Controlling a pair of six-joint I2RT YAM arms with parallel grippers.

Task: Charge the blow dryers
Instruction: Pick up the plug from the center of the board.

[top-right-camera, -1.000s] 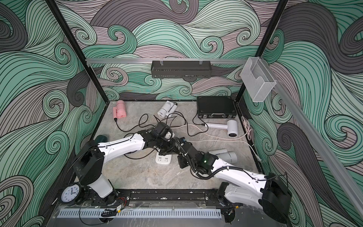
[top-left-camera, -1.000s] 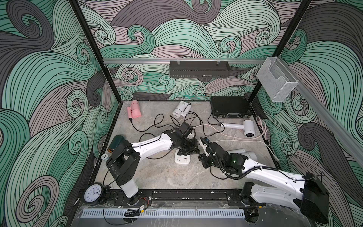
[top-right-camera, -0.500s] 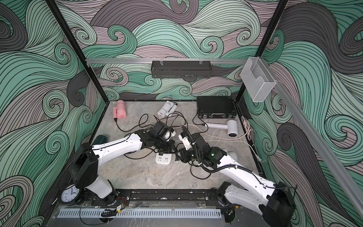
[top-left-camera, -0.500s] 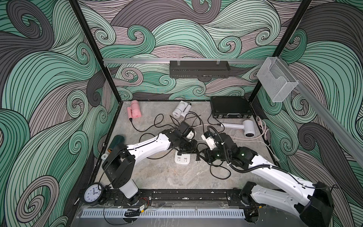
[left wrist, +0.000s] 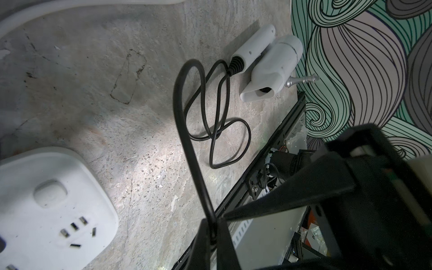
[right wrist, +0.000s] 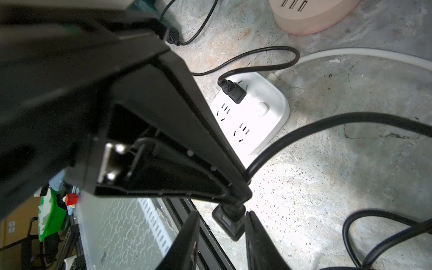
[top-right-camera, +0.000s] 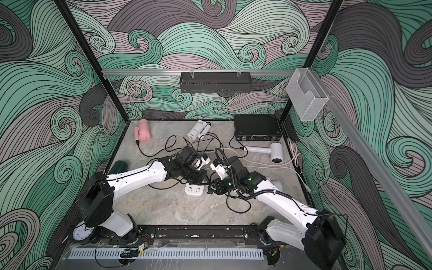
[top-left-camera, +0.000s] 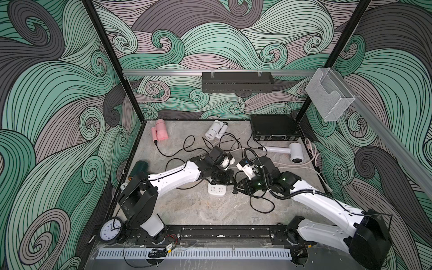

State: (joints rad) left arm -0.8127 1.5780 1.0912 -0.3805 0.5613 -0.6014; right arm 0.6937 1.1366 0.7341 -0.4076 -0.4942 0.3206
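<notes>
Hanging prongs-down just beside the square white hub (top-left-camera: pixel 217 190), the plug (right wrist: pixel 229 224) sat between the right hand's (right wrist: pixel 222 214) parted fingers. Cannot tell whether they really squeezed it. The left hand (left wrist: pixel 211 230) was clenched on the black cord (left wrist: pixel 184 131) just above that plug. The cord ran in slack loops over the tabletop (top-left-camera: pixel 198 210) to the grey-white dryer (left wrist: pixel 268 63). This was matte plastic with the handle folded along the barrel and a flat nozzle, lying near the right wall and the front rail.

The pink dryer (top-left-camera: pixel 161 132) lay at rear left, also folded, long axis front-to-back, round mouth toward the back wall. The folded white dryer (top-left-camera: pixel 214 131) lay at rear centre on a diagonal, mouth toward front-left. The T-shaped white dryer (top-left-camera: pixel 292 150) lay crosswise, handle toward the centre and head near the right wall. The dark green dryer (top-left-camera: pixel 140 167) sat at the left edge, partly hidden by the left arm.

The hub was glossy, with rounded corners, and one second plug (right wrist: pixel 233 93) was seated in it. The peach round hub (right wrist: pixel 313 14) was just beyond it. The tabletop had a grey marbled stone look.

A black case (top-left-camera: pixel 272 127) sat shut at rear right. A black perforated tray (top-left-camera: pixel 237 81) hung on the back rail, contents not visible. A whitish mesh box (top-left-camera: pixel 327 95) hung on the right rail, and a clock (top-left-camera: pixel 109 231) sat at front left.
</notes>
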